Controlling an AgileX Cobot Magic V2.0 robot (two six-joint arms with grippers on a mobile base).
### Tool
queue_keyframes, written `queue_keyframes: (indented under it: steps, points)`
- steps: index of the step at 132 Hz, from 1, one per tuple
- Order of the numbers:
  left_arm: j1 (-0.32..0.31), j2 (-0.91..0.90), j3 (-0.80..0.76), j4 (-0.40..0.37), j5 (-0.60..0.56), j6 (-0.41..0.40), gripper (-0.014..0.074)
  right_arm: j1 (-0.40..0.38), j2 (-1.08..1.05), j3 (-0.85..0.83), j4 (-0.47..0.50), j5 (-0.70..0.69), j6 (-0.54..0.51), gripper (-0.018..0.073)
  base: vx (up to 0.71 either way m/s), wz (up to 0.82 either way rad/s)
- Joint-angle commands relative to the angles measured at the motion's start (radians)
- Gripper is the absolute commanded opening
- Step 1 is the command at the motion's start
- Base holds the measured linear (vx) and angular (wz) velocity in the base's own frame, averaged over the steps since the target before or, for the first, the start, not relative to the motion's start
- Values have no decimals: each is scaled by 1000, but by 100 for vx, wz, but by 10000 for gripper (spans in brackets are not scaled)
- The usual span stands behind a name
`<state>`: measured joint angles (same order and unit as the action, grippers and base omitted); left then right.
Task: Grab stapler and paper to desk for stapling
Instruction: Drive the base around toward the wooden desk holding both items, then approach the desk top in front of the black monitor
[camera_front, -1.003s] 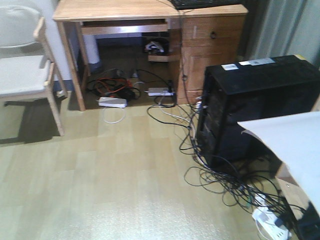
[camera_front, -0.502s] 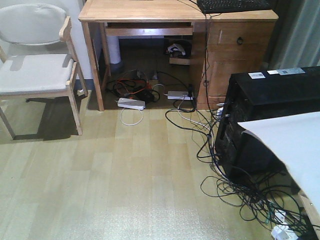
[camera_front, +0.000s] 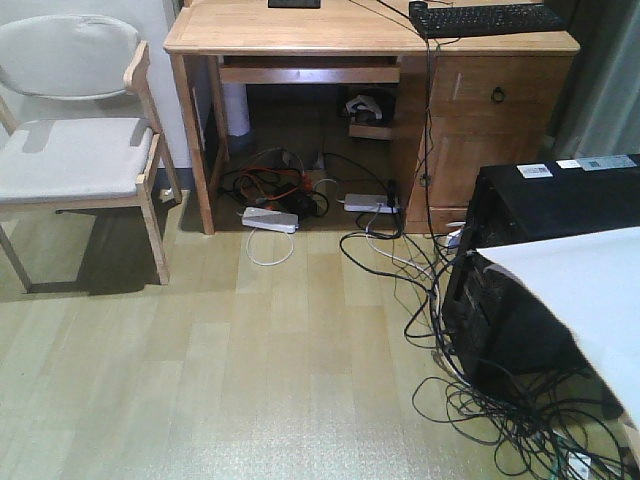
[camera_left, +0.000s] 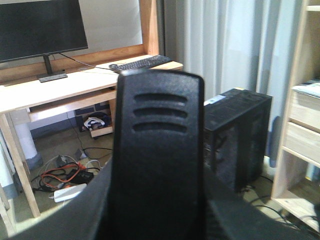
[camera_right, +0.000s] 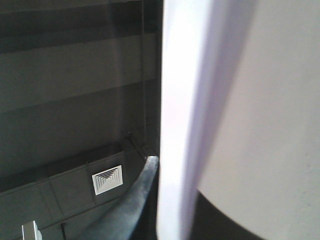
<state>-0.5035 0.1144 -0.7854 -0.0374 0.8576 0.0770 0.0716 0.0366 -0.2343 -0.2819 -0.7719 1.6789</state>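
I can't tell if my jaws are open or shut, but a black thing, I think the stapler (camera_left: 159, 150), stands tall right at my left wrist, the paper (camera_front: 590, 300) sticks out by my right, and the desk (camera_front: 300, 30) is far ahead across the floor (camera_front: 250, 380).

desk (camera_front: 300, 30) light wood, plank grain – paper (camera_front: 590, 300) white – tower (camera_front: 530, 210) black, keyboard (camera_front: 485, 18) black, chair seat (camera_front: 70, 160) pale grey, floor (camera_front: 250, 350) pale planks
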Motion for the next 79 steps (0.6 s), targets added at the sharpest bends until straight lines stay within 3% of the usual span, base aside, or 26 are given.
queue_keyframes:
  steps: [1,79]
  points:
    - [-3,18,-25,-8,-116,-2,-6,-5,12,-24,4,-35,-9,-6,19,1]
    - [-3,18,-25,-8,-116,-2,-6,-5,12,-24,4,-35,-9,-6,25,1]
